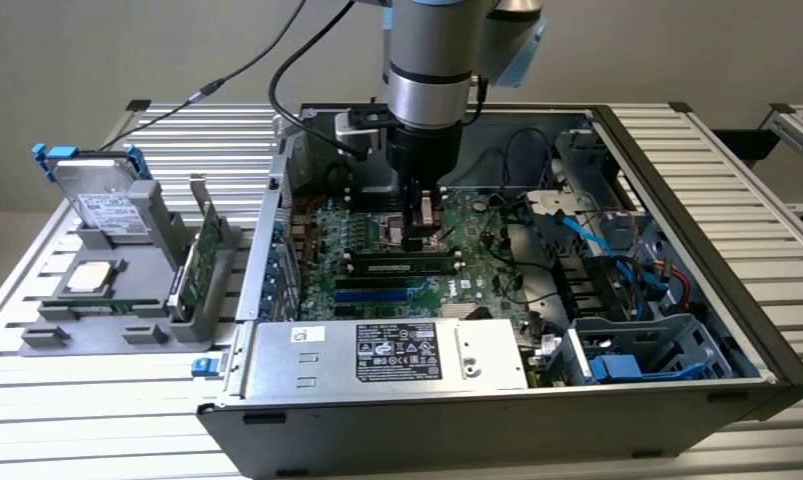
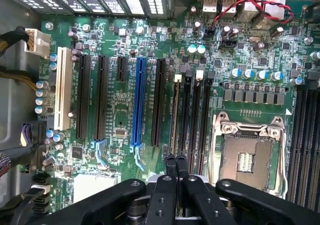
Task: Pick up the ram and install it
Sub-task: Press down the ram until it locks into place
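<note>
The ram [image 1: 401, 266] is a narrow green stick with dark chips, standing in a memory slot of the motherboard [image 1: 361, 225] inside the open computer case. In the wrist view the ram [image 2: 175, 112] shows edge-on in the slot nearest the black expansion slots. My gripper [image 1: 425, 228] hangs low over the board, just above the ram. Its two black fingers [image 2: 170, 172] are pressed together over one end of the ram's slot, and my gripper [image 2: 176, 161] is shut with nothing visible between the tips.
The empty processor socket [image 2: 247, 155] lies beside the memory slots. A grey power supply [image 1: 401, 350] fills the case front, and blue cables [image 1: 581, 235] run on the exterior view's right. On the left, a holder [image 1: 108, 300] carries a hard drive [image 1: 101, 200], a silver processor [image 1: 92, 275] and a green card [image 1: 208, 240].
</note>
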`<action>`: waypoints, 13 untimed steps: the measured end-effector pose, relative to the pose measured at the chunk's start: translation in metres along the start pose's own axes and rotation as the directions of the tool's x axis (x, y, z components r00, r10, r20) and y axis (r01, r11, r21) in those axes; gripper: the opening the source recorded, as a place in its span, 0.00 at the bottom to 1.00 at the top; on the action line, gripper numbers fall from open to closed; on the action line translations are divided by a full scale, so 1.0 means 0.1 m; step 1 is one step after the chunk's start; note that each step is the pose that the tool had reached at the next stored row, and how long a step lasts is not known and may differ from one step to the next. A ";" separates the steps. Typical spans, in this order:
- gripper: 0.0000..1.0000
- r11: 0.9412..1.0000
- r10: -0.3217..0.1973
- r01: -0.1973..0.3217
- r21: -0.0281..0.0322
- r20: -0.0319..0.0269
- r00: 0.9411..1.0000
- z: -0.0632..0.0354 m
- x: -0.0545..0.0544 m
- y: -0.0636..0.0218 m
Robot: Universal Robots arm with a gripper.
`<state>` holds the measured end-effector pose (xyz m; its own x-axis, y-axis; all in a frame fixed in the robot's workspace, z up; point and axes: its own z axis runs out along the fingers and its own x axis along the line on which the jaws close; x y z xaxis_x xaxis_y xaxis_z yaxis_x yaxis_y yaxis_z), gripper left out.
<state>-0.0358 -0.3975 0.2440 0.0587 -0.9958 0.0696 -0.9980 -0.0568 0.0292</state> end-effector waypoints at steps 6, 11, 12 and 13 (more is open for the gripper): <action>0.10 1.000 0.000 0.000 0.000 0.000 1.000 0.000 0.00 0.000; 0.10 1.000 0.000 0.000 0.000 0.000 1.000 0.000 0.00 0.000; 0.10 1.000 0.000 0.000 0.000 0.000 1.000 0.000 0.00 0.000; 0.10 1.000 0.000 0.000 0.000 0.000 1.000 0.000 0.00 0.000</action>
<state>-0.0358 -0.3976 0.2440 0.0587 -0.9958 0.0696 -0.9980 -0.0568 0.0293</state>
